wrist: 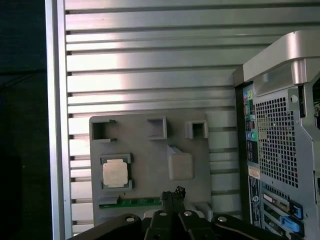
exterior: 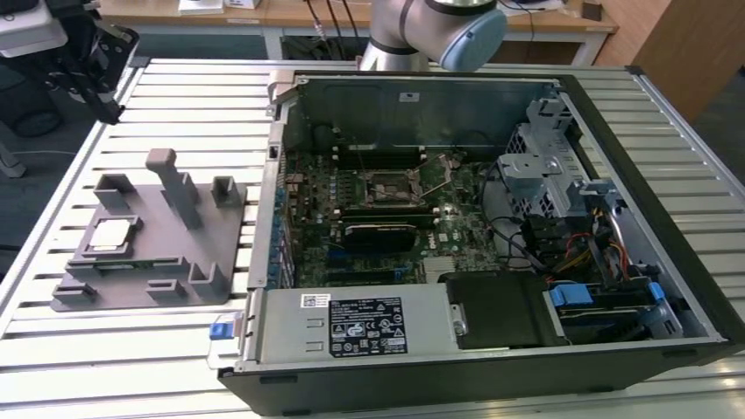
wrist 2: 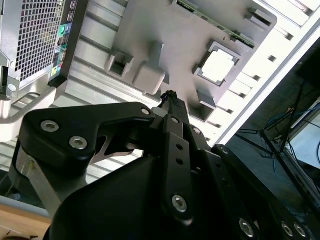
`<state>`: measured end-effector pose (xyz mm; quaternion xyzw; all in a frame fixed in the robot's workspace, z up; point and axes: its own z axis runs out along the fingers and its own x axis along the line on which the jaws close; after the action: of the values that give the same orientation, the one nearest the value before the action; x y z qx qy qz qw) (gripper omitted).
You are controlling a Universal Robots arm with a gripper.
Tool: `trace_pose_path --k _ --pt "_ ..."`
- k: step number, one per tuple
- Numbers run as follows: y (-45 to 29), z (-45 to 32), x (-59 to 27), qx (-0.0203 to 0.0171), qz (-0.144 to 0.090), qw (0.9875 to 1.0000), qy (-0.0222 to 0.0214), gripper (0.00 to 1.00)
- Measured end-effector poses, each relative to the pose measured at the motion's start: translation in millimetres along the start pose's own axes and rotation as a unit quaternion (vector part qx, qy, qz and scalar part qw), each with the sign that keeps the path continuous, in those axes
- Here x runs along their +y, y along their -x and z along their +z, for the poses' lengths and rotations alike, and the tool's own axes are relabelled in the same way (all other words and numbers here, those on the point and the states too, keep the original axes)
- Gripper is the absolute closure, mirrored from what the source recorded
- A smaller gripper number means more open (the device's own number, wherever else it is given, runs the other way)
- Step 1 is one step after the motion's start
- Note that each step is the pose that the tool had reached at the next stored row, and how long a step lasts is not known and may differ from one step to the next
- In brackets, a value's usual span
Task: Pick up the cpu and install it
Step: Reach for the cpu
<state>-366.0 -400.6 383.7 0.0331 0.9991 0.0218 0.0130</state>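
Hovering above the grey fixture tray (wrist: 145, 156), the gripper (wrist: 173, 193) has its fingers pressed together with nothing between them.
The cpu (wrist: 115, 173) lies flat in a square pocket of the tray, near the slatted table's (exterior: 152, 358) edge at the exterior view's left, beside the open computer case (exterior: 407, 100).

Arm (exterior: 407, 26) cropped at exterior view's top, end effector (wrist: 172, 191) covering part of fixture tray (wrist: 150, 155) in first wrist view

You're working at a ribbed, pale metal bench (exterior: 140, 367) under bright, even light. In the exterior view a wooden desk (exterior: 291, 13) stands behind it at twelve o'clock, with dark cables (exterior: 331, 22) hanging. Dark bluish floor (exterior: 35, 188) lies at nine o'clock.
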Motion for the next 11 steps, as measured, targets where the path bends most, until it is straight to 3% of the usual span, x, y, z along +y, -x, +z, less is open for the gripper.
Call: trace_pose_path --k 11 --pt "-19.9 1.4 -6.3 0.0001 -0.002 1.0 0.0 0.89"
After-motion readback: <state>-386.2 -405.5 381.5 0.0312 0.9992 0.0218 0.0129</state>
